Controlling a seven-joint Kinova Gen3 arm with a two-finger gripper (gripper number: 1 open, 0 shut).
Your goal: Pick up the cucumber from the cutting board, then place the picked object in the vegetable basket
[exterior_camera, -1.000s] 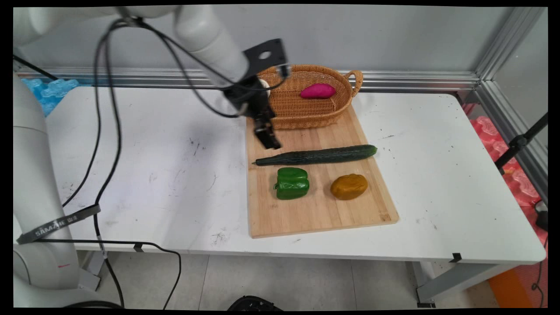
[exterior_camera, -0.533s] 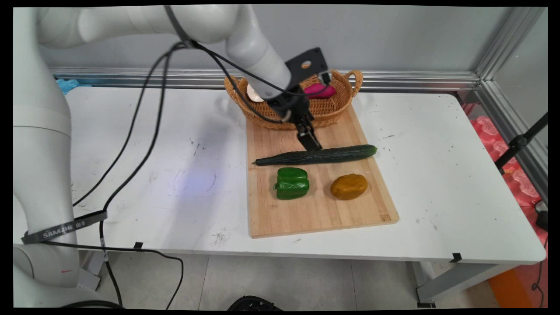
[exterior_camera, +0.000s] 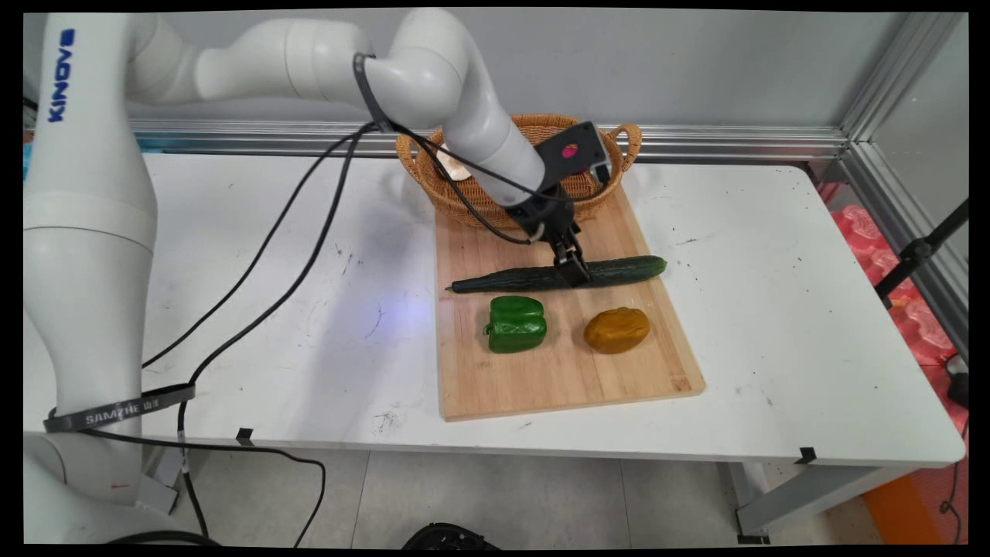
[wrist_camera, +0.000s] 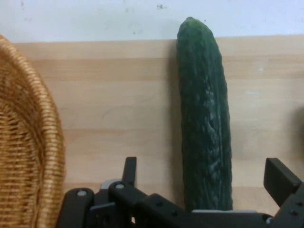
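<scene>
main view: white table (exterior_camera: 773,325), one wooden cutting board (exterior_camera: 564,379) lying near its middle. on the board, from the far end to the near end: a woven basket (exterior_camera: 503,203) with handles, resting on the board's far edge; a long dark green cucumber (exterior_camera: 510,278) lying crosswise; a green bell pepper (exterior_camera: 516,324) and a brownish-yellow potato (exterior_camera: 616,329) side by side, apart from each other, just in front of the cucumber. in the basket, a pale round item partly hidden behind the arm; not identifiable. white arm reaching in from the upper left with black cables hanging from it. black claw (exterior_camera: 573,270) pointing down at the cucumber, right of its midpoint, its tip in front of the cucumber's body.

hand view: claw (wrist_camera: 204,178) spread wide, one finger (wrist_camera: 129,171) on one side of the cucumber (wrist_camera: 205,118) and the other finger (wrist_camera: 281,180) on the opposite side, both clear of its skin, so it grips nothing. cucumber runs straight up the picture between them, lying on the cutting board (wrist_camera: 118,104). basket (wrist_camera: 28,142) wall at the picture's left edge. strip of table (wrist_camera: 95,19) beyond the board.
</scene>
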